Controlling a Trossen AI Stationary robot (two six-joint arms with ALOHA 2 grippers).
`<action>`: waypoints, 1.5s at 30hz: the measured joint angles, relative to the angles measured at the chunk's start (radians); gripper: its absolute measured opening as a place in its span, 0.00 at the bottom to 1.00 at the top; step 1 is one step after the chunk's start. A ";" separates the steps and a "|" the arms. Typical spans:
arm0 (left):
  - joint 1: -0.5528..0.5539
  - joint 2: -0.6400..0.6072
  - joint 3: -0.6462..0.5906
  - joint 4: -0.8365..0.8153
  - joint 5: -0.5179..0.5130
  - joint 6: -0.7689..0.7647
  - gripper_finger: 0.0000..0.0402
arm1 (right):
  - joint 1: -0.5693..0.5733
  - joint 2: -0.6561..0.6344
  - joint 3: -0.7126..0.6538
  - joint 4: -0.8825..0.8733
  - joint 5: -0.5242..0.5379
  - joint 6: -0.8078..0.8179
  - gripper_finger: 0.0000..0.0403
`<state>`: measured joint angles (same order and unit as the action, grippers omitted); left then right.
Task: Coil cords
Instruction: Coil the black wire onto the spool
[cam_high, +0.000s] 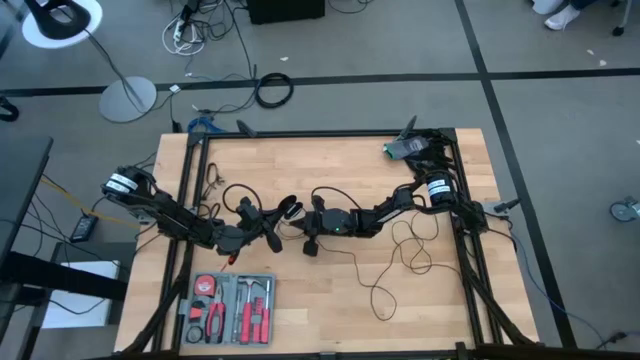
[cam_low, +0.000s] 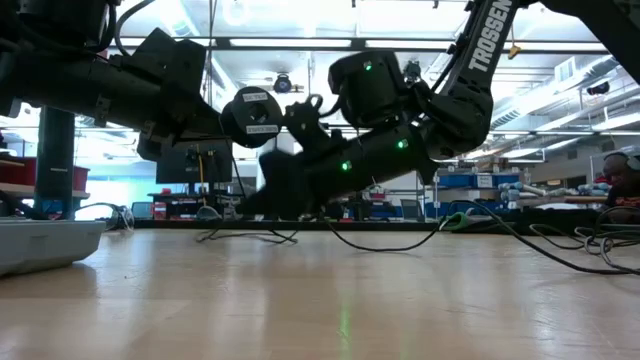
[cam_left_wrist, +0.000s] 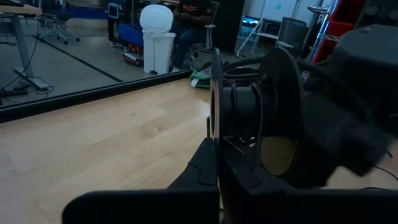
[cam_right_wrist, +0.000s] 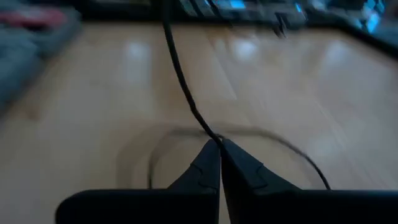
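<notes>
Past the right gripper (cam_right_wrist: 219, 144), jaws pinched on the cord (cam_right_wrist: 180, 74); left gripper (cam_left_wrist: 216, 134) clamping the puck (cam_left_wrist: 261, 118).

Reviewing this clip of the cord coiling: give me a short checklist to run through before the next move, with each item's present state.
1. Right gripper shut on the cord: ok, fingertips pinch the strand.
2. Left gripper shut on the puck: ok.
3. Puck clear of the table: ok in the low view.
4. Loose cord free of snags toward the table's right edge: cannot tell.
5. Tool tray clear of both arms: ok.
</notes>
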<state>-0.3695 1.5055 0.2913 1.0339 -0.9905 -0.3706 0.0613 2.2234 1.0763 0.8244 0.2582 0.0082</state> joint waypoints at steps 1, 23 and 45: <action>0.000 0.000 0.000 -0.004 0.000 0.000 0.00 | 0.000 -0.002 0.000 -0.035 0.017 0.019 0.01; 0.003 0.000 0.099 -0.295 0.020 -0.021 0.00 | -0.050 -0.562 -0.082 -0.615 0.143 0.210 0.00; 0.014 0.025 0.240 -0.622 -0.028 -0.130 0.00 | 0.037 -0.524 0.066 -0.869 0.178 0.284 0.00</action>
<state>-0.3553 1.5307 0.5308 0.4123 -1.0186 -0.5010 0.0986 1.6993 1.1419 -0.0446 0.4366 0.2924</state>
